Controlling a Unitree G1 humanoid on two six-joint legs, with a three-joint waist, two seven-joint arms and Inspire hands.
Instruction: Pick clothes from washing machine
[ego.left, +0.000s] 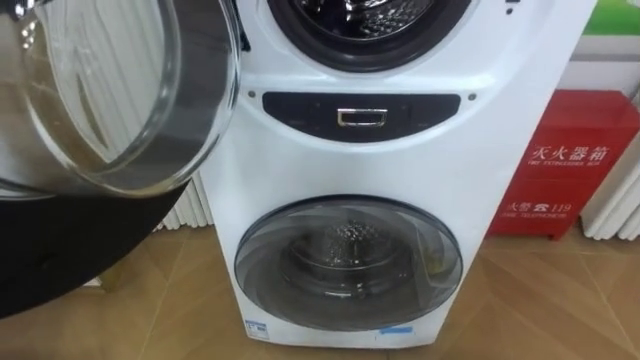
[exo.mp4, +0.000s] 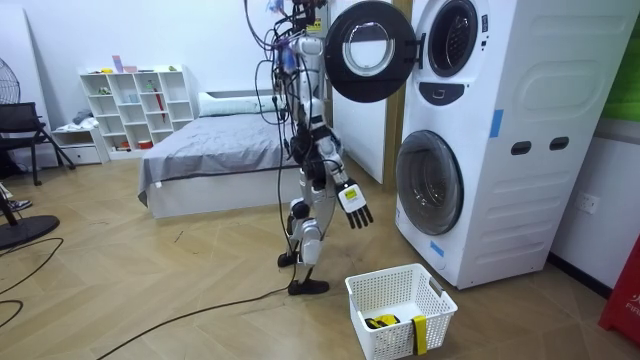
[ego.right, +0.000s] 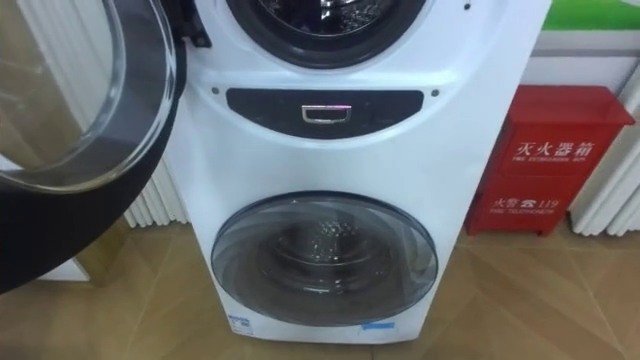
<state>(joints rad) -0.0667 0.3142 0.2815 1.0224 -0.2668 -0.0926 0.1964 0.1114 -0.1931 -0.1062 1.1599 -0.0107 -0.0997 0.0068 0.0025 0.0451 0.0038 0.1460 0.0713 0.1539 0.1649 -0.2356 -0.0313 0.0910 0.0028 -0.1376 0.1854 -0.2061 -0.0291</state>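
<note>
— White washing machine (ego.left: 400, 150) straight ahead of us, upper door (ego.left: 130, 100) swung out to our left, lower door (ego.left: 348, 262) closed. Where are the clothes?
— We cannot see any cloth from here. The upper drum (ego.left: 360, 18) sits at the top edge of our eye views, and we catch just its dark rim and a slice of bare metal. Any clothes must lie deeper in that drum, we judge.
— And our right hand (exo.mp4: 355, 207)?
— It hangs low in front of our legs, fingers straight and spread, holding nothing. It is well below the drum's mouth, nearer the lower door's height, so well apart from anything inside.
— So the step is the reach.
— Yes. We should lift the hand up and to the right of the open door so its glass bowl does not catch the arm. Then we go in over the rim with fingers loose and curl them only once they meet cloth, gathering a good bunch rather than an edge.
— Then where?
— The white basket (exo.mp4: 440, 320) stands on the floor near the machine's front, to the room view's right of our feet. A dark and yellow thing (exo.mp4: 380, 322) lies in it; we cannot tell whether it is clothing
</note>
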